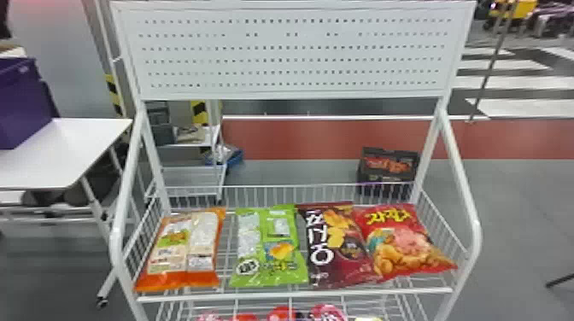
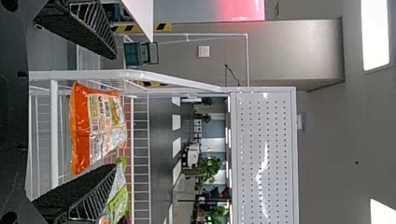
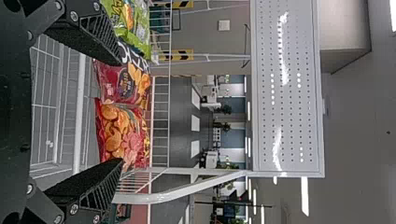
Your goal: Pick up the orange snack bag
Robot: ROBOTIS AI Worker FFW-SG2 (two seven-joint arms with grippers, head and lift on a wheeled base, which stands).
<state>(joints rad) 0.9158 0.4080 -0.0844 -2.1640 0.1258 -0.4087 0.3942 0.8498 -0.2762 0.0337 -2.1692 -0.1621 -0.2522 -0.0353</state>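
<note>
The orange snack bag point(image 1: 183, 249) lies at the left end of the wire basket shelf, beside the green bag. In the left wrist view the orange snack bag point(image 2: 95, 126) is some way beyond my left gripper point(image 2: 114, 111), whose two fingers stand wide open, nothing between them. My right gripper point(image 3: 120, 112) is likewise wide open and holds nothing; it faces the dark red and red bags at the other end of the shelf.
A green bag point(image 1: 269, 247), a dark red bag point(image 1: 335, 243) and a red bag point(image 1: 403, 243) share the shelf. White side rails point(image 1: 463, 179) and a front bar point(image 1: 294, 294) frame it. A white table point(image 1: 64, 158) stands at the left.
</note>
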